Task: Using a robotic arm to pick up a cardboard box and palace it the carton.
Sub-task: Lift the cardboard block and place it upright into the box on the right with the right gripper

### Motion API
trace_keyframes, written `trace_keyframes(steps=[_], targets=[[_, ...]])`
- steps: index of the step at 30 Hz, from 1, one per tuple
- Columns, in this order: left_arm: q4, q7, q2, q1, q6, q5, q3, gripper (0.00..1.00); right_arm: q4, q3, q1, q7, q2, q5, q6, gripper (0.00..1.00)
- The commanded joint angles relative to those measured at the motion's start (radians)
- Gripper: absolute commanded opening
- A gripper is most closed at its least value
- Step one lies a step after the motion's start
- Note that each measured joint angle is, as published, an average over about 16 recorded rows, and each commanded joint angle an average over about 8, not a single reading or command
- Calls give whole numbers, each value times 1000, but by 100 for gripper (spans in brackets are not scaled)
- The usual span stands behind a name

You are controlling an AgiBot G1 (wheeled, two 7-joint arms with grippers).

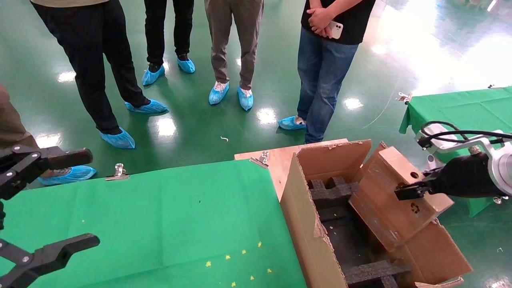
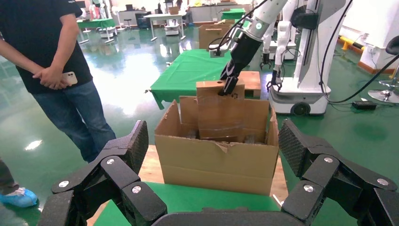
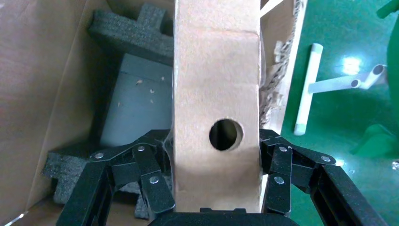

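Note:
My right gripper (image 1: 404,192) is shut on the cardboard box (image 1: 380,208), a small flat brown box with a round hole (image 3: 226,135). It holds the box tilted, its lower end inside the right side of the carton (image 1: 304,224). In the right wrist view the fingers (image 3: 155,183) clamp both sides of the box (image 3: 216,84) above black foam inserts (image 3: 136,33). The left wrist view shows the carton (image 2: 221,165) with the box (image 2: 221,113) standing up out of it under the right gripper (image 2: 229,87). My left gripper (image 1: 52,200) is open and empty at the table's left edge.
The carton stands on a wooden board (image 1: 276,160) beside the green-covered table (image 1: 160,220). Several people stand on the green floor beyond it. A second green table (image 1: 460,108) is at the right. White tubes (image 3: 306,89) lie on the floor beside the carton.

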Motion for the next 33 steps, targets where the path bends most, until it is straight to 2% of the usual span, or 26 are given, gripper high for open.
trace_keyframes(steps=[1,8,24,33], targets=[[0,0,0,0,0,0,0,100,1,1,1,5,-2,-3,5,0],[0,0,0,0,0,0,0,100,-17,-6,-5,26,-15,-25,5,0],[0,0,0,0,0,0,0,100,-4,-41,-35,245,-53,-188,11,0],[0,0,0,0,0,0,0,100,-4,-61,-61,368,-101,-262,10,0]])
